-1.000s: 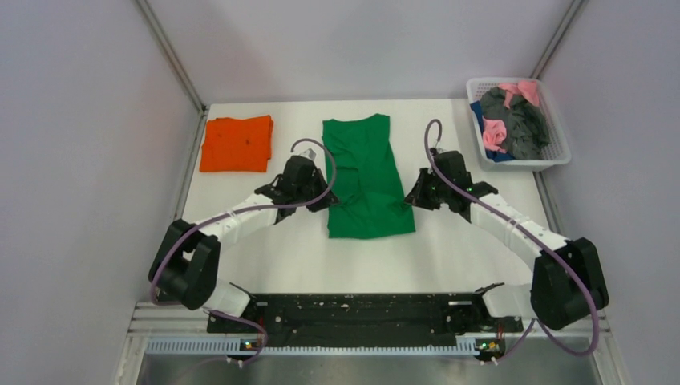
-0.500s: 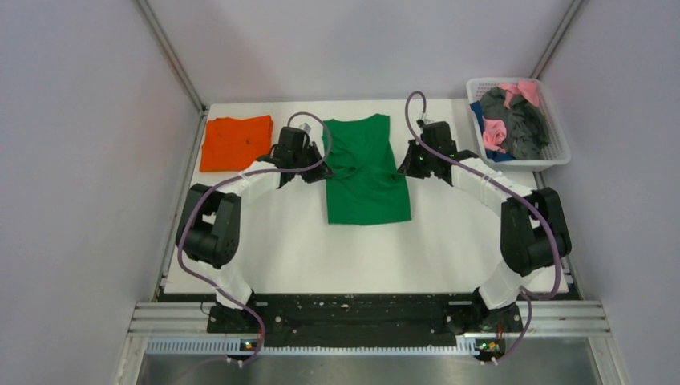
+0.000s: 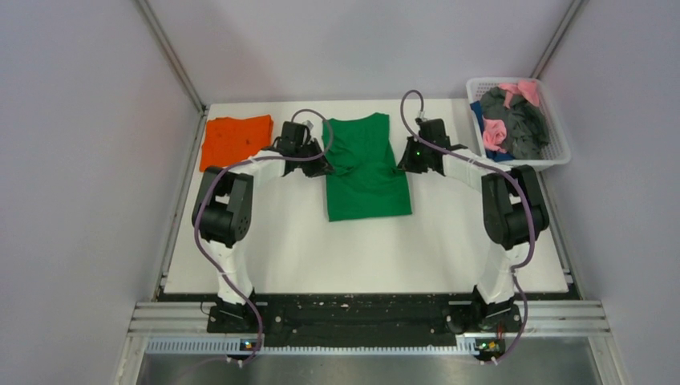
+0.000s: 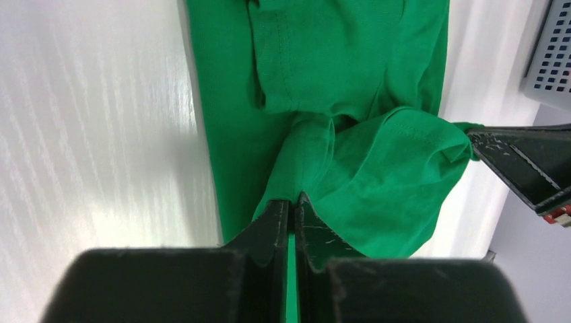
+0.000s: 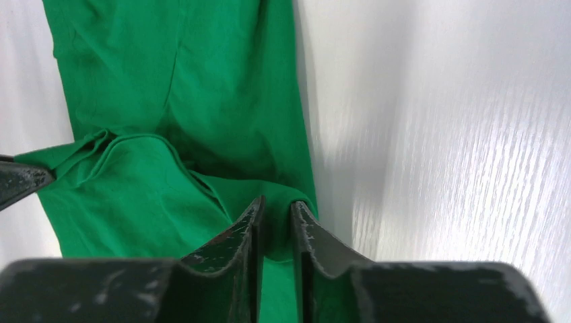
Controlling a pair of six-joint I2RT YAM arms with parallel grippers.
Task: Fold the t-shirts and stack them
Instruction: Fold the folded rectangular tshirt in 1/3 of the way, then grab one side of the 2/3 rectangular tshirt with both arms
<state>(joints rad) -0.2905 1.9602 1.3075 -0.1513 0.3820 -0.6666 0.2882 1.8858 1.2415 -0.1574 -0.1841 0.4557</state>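
The green t-shirt (image 3: 367, 188) lies in the middle of the table, its upper part bunched into folds. My left gripper (image 3: 321, 165) sits at the shirt's left edge. In the left wrist view its jaws (image 4: 293, 200) are shut on a gathered fold of green t-shirt (image 4: 323, 67). My right gripper (image 3: 403, 164) is at the shirt's right edge, and its jaws (image 5: 276, 202) pinch a fold of the green t-shirt (image 5: 168, 81) with a narrow gap between them. The orange t-shirt (image 3: 235, 141) lies folded at the far left, untouched.
A white basket (image 3: 561, 154) at the far right holds pink, dark grey and blue garments; its corner (image 4: 549, 54) shows in the left wrist view. The enclosure walls rise close along the table's left, right and far edges.
Both grippers moved away from the bases toward the far edge, carrying pinched green cloth. The shirt's near edge has shifted farther from the bases and its upper part has bunched up.
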